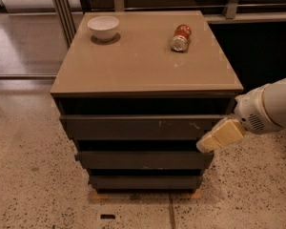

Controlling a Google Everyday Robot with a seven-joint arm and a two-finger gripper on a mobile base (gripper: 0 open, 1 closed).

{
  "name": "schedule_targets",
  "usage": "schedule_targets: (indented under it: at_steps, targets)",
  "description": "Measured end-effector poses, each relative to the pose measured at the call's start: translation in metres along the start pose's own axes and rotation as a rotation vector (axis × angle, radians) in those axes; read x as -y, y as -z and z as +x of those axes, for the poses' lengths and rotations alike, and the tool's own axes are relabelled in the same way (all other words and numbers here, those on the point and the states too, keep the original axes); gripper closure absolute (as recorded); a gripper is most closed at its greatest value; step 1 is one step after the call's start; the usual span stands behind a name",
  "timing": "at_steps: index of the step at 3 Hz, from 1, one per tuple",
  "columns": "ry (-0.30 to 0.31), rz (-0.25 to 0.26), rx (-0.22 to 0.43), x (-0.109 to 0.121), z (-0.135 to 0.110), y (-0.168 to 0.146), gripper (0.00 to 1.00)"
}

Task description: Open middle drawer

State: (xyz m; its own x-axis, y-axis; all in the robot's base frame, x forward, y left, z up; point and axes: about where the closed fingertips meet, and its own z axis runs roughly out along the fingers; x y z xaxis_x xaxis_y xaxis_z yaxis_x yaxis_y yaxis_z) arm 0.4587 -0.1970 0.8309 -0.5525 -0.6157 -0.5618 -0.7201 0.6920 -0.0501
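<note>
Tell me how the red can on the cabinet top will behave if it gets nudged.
The red can lies on its side on the smooth cabinet top, so it would probably roll. It looks like thin metal, likely light and easy to dent. The gripper sits low by the gap above the middle drawer, far from the can.

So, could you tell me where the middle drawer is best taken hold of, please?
Probably its top edge: the middle drawer has a flat, handleless front, but a dark gap opens above it, under the scratched drawer. Come from the front right, where the gripper is, by that gap's end.
</note>
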Motion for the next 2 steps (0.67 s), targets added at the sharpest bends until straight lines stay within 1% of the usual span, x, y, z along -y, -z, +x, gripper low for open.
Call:
schedule_targets:
  at_steps: [1,2]
  targets:
    - [0.003,0.065,0.055,0.0164,-0.0148,0.0016,0.18]
    - [0.003,0.065,0.055,0.0163,-0.015,0.002,0.41]
